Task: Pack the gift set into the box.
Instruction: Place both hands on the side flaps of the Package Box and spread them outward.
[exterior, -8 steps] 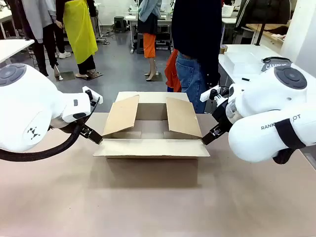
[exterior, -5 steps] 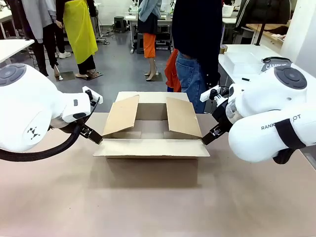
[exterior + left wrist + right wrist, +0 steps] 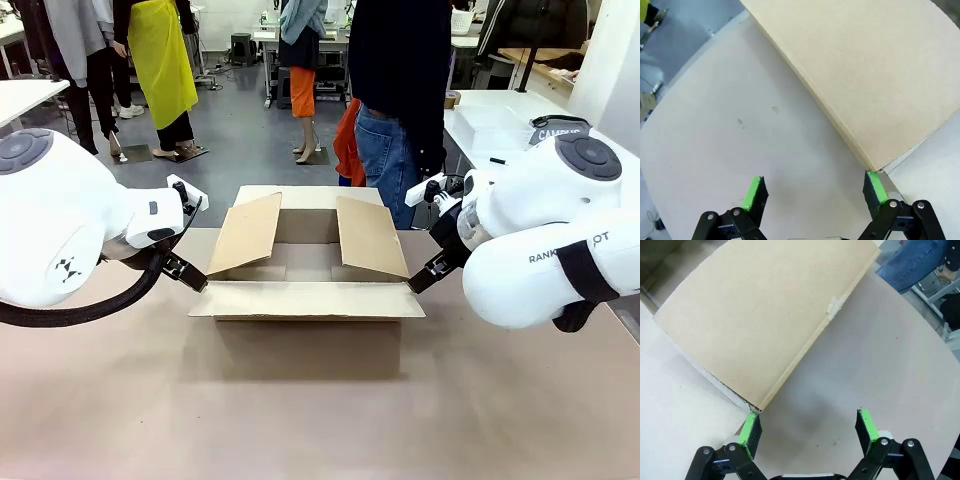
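Note:
The brown cardboard box (image 3: pixel 308 300) stands in the middle of the table with its four top flaps spread open. What lies inside is hidden, and the gift set is out of view. My left gripper (image 3: pixel 186 271) sits open at the box's left front corner; in the left wrist view its gripper (image 3: pixel 815 192) has one green pad beside the flap corner (image 3: pixel 875 167). My right gripper (image 3: pixel 428 274) is open at the right front corner. The right wrist view shows that gripper (image 3: pixel 810 430) with its left pad just under the right flap (image 3: pixel 765 320) corner.
A person (image 3: pixel 400 90) in a dark top and jeans stands at the table's far side, right behind the box. A white table (image 3: pixel 500 120) lies at the back right. Bare tabletop (image 3: pixel 300 420) stretches in front of the box.

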Available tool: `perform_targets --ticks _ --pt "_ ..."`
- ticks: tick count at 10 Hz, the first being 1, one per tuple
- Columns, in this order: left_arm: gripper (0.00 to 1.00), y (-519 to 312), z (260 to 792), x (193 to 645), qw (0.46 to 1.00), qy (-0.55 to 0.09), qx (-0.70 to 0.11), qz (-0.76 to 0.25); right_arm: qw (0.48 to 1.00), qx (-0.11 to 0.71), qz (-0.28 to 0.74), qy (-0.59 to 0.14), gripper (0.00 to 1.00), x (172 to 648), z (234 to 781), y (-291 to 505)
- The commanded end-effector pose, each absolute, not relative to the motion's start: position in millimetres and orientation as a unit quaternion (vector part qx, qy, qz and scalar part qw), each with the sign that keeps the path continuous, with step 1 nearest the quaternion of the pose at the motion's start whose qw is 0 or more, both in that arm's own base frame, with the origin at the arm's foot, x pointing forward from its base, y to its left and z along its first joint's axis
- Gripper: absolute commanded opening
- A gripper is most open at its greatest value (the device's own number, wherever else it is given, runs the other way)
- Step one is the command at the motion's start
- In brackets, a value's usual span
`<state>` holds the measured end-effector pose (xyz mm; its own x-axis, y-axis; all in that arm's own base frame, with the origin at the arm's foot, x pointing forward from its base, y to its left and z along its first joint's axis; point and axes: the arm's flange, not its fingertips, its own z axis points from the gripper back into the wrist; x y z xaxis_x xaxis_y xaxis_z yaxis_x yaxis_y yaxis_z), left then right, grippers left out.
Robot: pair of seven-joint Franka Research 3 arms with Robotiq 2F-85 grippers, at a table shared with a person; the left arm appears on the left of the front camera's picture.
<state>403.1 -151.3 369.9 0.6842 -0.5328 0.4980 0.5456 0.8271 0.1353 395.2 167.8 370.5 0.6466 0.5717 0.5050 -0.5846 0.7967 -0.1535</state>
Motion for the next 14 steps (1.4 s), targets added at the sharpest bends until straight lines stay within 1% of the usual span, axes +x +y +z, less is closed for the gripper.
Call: perform_targets --ticks 1,8,9,10,12,13,14 --pt "1.00 -151.4 370.1 403.1 0.917 -0.268 -0.012 -0.294 0.907 0.012 0.318 -0.274 1.00 395.2 370.6 167.8" --pt "1.00 -151.3 369.9 403.1 0.918 -0.268 -0.012 -0.294 0.907 0.012 0.319 -0.274 1.00 395.2 370.5 167.8" --pt "1.00 -139.3 384.2 389.7 0.910 -0.271 -0.019 -0.312 0.914 -0.004 0.312 -0.258 1.00 390.1 389.0 158.0" --pt "1.00 -120.8 396.9 377.8 0.915 -0.272 -0.003 -0.298 0.920 0.011 0.309 -0.239 1.00 381.9 408.4 144.6" --pt "1.00 -80.3 435.9 347.0 0.936 -0.263 -0.022 -0.232 0.937 0.057 0.241 -0.247 1.00 356.6 449.8 106.7" --pt "1.00 -62.7 454.1 332.2 0.951 -0.240 -0.043 -0.192 0.947 0.082 0.193 -0.244 1.00 343.4 465.0 84.6" --pt "1.00 -46.1 467.1 319.8 0.960 -0.226 -0.069 -0.152 0.957 0.107 0.111 -0.245 1.00 331.7 478.6 57.0"
